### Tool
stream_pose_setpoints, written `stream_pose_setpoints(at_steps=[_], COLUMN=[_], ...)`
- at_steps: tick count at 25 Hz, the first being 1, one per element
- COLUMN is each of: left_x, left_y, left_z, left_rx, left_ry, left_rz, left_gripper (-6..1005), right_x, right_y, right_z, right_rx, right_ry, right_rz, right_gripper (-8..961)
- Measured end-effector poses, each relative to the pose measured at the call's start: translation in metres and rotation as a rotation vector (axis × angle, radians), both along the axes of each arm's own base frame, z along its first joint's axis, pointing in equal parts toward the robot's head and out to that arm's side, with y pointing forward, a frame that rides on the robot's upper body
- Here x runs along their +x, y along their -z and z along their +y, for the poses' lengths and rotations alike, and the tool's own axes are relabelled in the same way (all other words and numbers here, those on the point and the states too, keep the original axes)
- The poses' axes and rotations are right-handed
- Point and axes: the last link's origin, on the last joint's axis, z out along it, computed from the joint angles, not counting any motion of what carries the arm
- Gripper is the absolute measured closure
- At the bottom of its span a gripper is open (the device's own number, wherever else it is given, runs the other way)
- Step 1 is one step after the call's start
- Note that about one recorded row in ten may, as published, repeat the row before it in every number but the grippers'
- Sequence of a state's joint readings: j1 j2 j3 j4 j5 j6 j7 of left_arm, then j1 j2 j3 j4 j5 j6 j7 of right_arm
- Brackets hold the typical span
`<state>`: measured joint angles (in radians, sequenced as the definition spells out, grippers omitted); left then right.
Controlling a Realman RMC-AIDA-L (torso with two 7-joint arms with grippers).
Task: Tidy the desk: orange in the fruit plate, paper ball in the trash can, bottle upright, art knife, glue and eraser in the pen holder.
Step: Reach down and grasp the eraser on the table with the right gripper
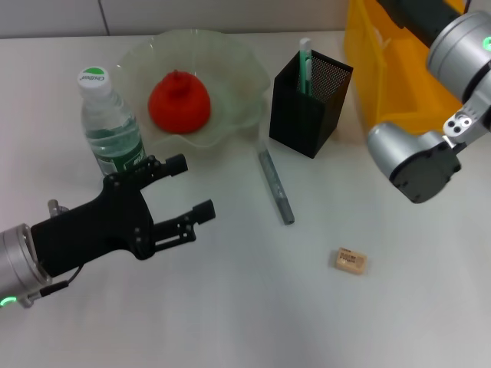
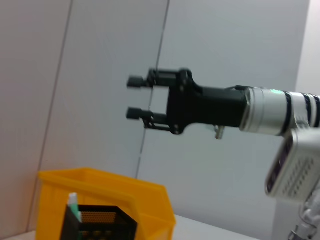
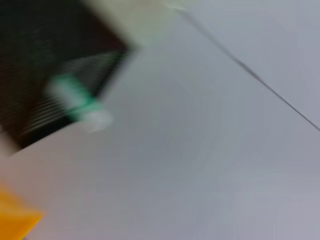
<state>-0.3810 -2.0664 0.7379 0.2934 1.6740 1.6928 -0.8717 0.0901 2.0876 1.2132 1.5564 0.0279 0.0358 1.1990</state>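
Right claw unseen (wrist view blurred)

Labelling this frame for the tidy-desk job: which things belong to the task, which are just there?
Task things:
orange in fruit plate
bottle, upright
pen holder
art knife on the table
eraser on the table
left gripper, fingers open

Just there:
yellow bin

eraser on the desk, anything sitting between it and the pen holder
Nothing stands squarely between them. The eraser lies on bare desk nearer the robot than the black mesh pen holder. The grey art knife lies on the desk just left of that path, so it could be brushed.
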Motion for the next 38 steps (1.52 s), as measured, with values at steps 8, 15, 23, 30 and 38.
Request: stream_pose_setpoints(at_steps=[8,15,23,30,38], left_x=[-0.002,-0.01,-0.01,-0.007,-0.004], left_y=[-0.007,-0.012,-0.009,-0.008,-0.007], left_z=[-0.013,-0.023,-0.021,-0.016,-0.009], left_rx=[-0.014,-0.01,-0.008,-0.006,-0.002], left_ry=[0.042,0.05,0.051,0.055,0.05], left_rz=[-0.008,0.015,0.035,0.033,0.037], left_gripper=[161,162,162,162,161], right_x=[0.007,0.013,0.03,0.029,0.026], right_y=[0.0,0.003,0.028,0.046,0.041], right_z=[-0.014,-0.015,-0.014,-0.049,-0.065], right_rx=[-0.127,-0.355,-0.603,-0.734,-0.742], right_ry=[0.099,0.263,0.65,0.79,0.817], right_rz=[0.768,1.448,1.923,1.908,1.94], right_gripper=[359,360,361,361,362])
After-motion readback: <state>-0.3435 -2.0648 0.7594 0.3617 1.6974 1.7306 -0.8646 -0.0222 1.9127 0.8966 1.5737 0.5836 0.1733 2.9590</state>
